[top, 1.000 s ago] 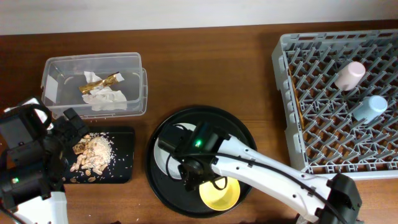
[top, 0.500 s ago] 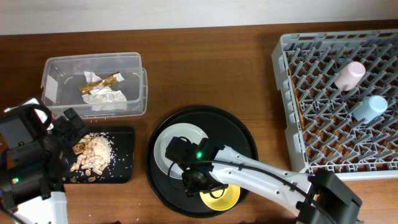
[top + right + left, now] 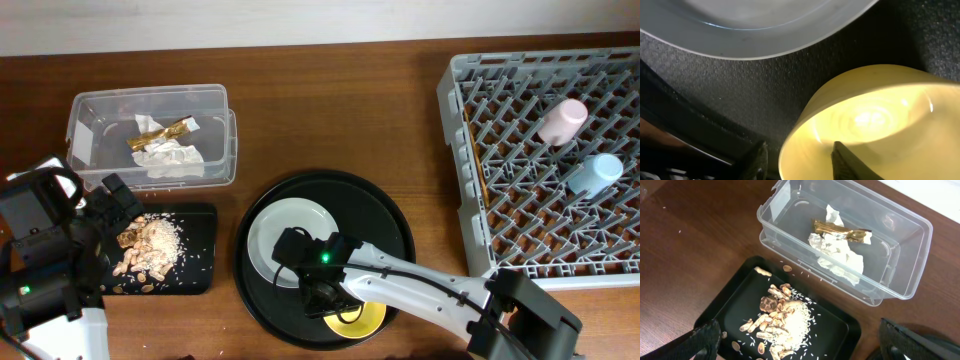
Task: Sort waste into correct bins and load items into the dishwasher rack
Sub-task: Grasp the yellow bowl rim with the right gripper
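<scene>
The yellow bowl (image 3: 358, 315) and the pale grey-green plate (image 3: 290, 238) sit on a large round black tray (image 3: 390, 220). My right gripper (image 3: 325, 300) is open and low at the bowl's left rim. In the right wrist view its jaws straddle the rim of the bowl (image 3: 875, 120), one finger inside and one outside, so the gripper (image 3: 799, 150) has the rim between its fingers. The plate (image 3: 755, 25) lies just beyond. My left gripper (image 3: 103, 240) is open and empty at the left edge of the shallow black tray (image 3: 200, 250) holding food scraps (image 3: 150, 250).
The clear tub (image 3: 90, 110) holds the white napkin (image 3: 168, 160) and the gold wrapper (image 3: 160, 133). The grey rack (image 3: 520, 150) at the right holds the pink cup (image 3: 563, 120), the blue cup (image 3: 598, 175) and thin wooden sticks (image 3: 478, 160) near its left side.
My right gripper has moved from over the plate toward the front and down onto the bowl's rim, uncovering the plate. The left arm has not moved.
</scene>
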Controlling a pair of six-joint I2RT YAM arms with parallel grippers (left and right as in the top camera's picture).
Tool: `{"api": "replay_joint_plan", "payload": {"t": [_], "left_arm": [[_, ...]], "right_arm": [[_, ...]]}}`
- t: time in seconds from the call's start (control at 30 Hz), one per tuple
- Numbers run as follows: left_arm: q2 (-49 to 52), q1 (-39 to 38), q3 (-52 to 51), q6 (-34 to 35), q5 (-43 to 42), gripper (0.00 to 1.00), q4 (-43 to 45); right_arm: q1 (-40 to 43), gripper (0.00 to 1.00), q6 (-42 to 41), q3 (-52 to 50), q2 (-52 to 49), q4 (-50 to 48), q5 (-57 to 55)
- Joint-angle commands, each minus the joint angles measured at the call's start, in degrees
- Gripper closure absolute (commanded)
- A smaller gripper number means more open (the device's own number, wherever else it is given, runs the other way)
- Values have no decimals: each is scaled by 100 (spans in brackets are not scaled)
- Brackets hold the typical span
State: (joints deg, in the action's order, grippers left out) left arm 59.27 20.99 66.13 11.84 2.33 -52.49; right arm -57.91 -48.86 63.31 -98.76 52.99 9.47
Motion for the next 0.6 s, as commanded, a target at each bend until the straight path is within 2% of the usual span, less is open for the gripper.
{"api": "replay_joint_plan", "payload": {"t": [0.0,0.37,0.57], "left_arm": [[4,28,57,55,0,1,13],[4,28,57,55,0,1,13],[4,28,57,55,0,1,13]], "right_arm": [[-26,57,-74,-55,0,-7,-103],[-262,58,-162,-55,-4,-44,-133],[-291,66,-162,-55,-11,-48,-107]]}}
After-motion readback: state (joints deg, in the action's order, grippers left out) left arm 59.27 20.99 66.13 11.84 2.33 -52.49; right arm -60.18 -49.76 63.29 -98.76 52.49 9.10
